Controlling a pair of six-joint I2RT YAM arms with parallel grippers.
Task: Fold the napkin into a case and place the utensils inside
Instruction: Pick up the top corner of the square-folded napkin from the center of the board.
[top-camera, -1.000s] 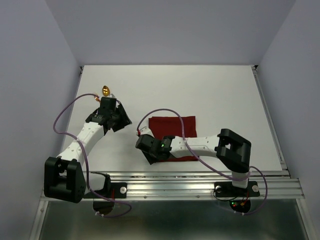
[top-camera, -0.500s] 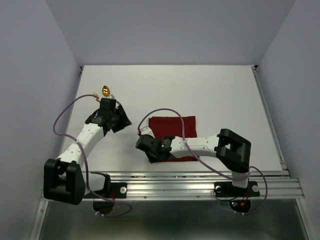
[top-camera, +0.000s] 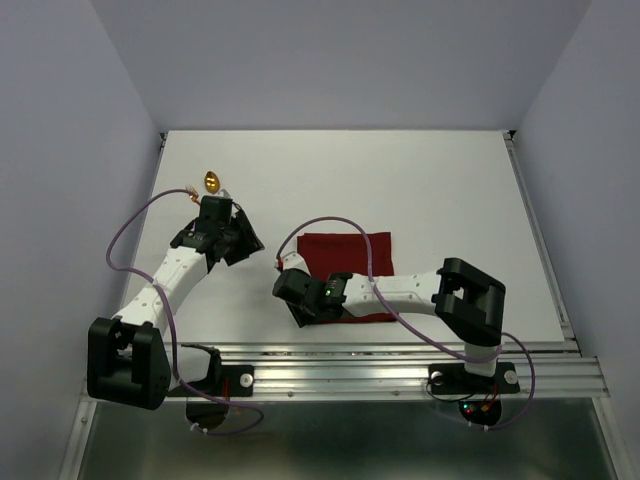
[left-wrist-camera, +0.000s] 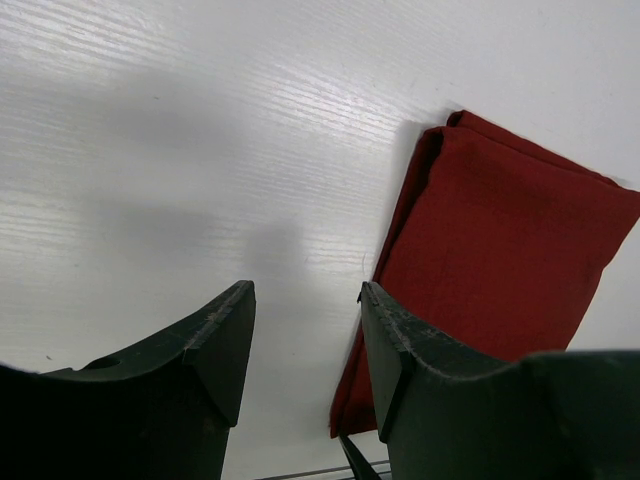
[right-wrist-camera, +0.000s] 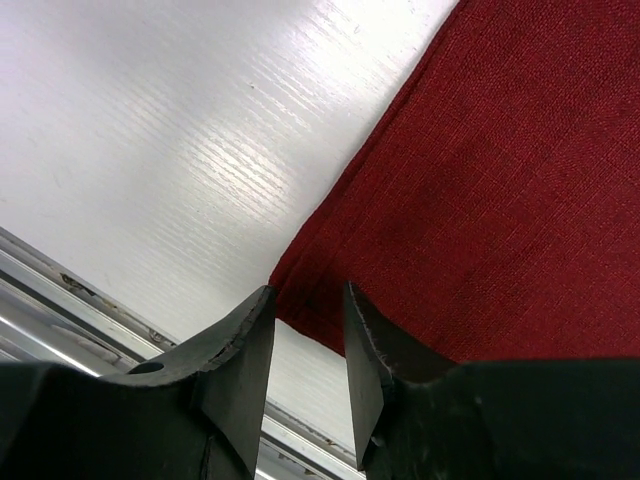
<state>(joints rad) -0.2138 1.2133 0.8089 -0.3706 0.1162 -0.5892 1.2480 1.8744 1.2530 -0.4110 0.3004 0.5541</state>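
Observation:
The dark red napkin (top-camera: 347, 250) lies folded into an oblong on the white table, mid-front. It also shows in the left wrist view (left-wrist-camera: 500, 260) and the right wrist view (right-wrist-camera: 500, 180). My right gripper (top-camera: 299, 313) is low at the napkin's near-left corner, its fingers a little apart with the corner of the cloth (right-wrist-camera: 300, 300) showing between them (right-wrist-camera: 305, 298). My left gripper (top-camera: 245, 242) is open and empty above bare table, left of the napkin (left-wrist-camera: 305, 295). A gold spoon (top-camera: 211, 181) lies at the far left behind the left gripper. I cannot make out the fork.
The white table (top-camera: 430, 180) has walls on three sides. A metal rail (top-camera: 400, 355) runs along the near edge, just in front of the right gripper; it shows in the right wrist view (right-wrist-camera: 60, 300). Purple cables (top-camera: 130, 225) loop beside both arms.
My right gripper has crept slightly nearer the napkin's near-left corner. The left arm has hardly moved. The napkin and spoon lie as before.

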